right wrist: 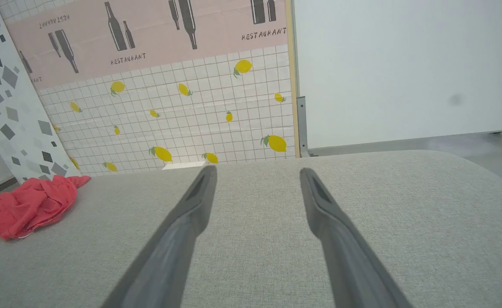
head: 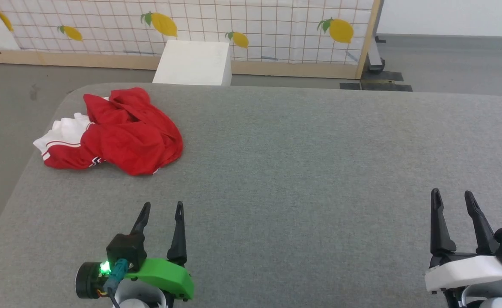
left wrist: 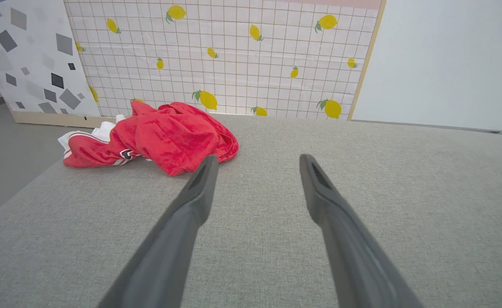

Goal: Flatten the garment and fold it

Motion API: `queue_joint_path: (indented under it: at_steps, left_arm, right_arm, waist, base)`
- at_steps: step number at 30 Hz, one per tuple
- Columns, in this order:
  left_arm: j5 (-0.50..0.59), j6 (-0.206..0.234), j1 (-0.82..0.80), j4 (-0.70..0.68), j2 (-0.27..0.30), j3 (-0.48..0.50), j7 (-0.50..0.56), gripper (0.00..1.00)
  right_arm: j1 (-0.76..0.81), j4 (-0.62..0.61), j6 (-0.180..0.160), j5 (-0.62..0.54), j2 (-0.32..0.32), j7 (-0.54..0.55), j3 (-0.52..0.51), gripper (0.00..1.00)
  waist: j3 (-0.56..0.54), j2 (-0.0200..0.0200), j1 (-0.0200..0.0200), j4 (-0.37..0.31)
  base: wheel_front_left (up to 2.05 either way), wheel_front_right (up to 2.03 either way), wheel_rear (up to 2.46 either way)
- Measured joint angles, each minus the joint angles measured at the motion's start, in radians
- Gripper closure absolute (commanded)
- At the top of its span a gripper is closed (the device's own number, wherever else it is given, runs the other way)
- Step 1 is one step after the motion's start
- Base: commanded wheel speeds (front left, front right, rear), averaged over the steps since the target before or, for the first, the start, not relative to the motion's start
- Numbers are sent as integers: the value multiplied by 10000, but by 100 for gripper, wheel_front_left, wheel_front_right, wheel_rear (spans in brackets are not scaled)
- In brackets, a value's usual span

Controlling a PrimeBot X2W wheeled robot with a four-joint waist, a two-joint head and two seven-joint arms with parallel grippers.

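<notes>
- The left pincer (head: pixel 163 205), on a green wrist mount, hangs over the near edge. Its two long dark fingers are spread wide with nothing between them.
- The right pincer (head: pixel 452 192), on a white mount, is just as wide open and empty, well off to the right.
- The worktop (head: pixel 298 149) is covered in matte grey woven fabric, slightly rough, with rounded corners. I judge it will grip cloth a little, so dragging will meet some friction.
- The garment (head: pixel 122 132) lies crumpled in a heap near the far left corner of the worktop, ahead of the left pincer and well apart from both.
- It is bright red soft cloth. The white inside is turned out at its left end, and striped trim shows along the edges there.
- It looks light and limp with no stiff part, so it should sag and drape as soon as it is lifted.
- The best holds seem to be the trimmed edge at the left end and the loose red edge at the near right, pinched low against the surface. Catching several layers at once is the likely fault.
- Beyond the far edge, a plain white block (head: pixel 193 62) stands on the grey floor (head: pixel 15 98).
- Behind it is a wood-framed lemon-print panel (head: pixel 255 25) with a thin grid.
</notes>
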Motion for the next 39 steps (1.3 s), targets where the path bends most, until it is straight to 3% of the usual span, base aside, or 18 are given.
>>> queue_joint_path:
  at_steps: [14, 30, 39]
  left_arm:
    - [-40, 213, -82, -113, 0, 280, -196, 0]
    - [-105, 328, -89, -286, 0, 508, -198, 0]
    - [-119, 326, 21, -311, 0, 593, -199, 0]
  right_arm:
    - [-23, 132, 0, -2, 10, -219, 207, 0]
    - [-158, 362, 0, -211, 17, -219, 757, 0]
    - [-157, 518, 0, -194, 25, -219, 941, 0]
  waist:
    - [150, 0, 0, 1142]
    - [423, 0, 0, 3338]
    - [412, 0, 0, 4237]
  base:
    - [0, 0, 0]
    - [0, 0, 0]
    - [0, 0, 0]
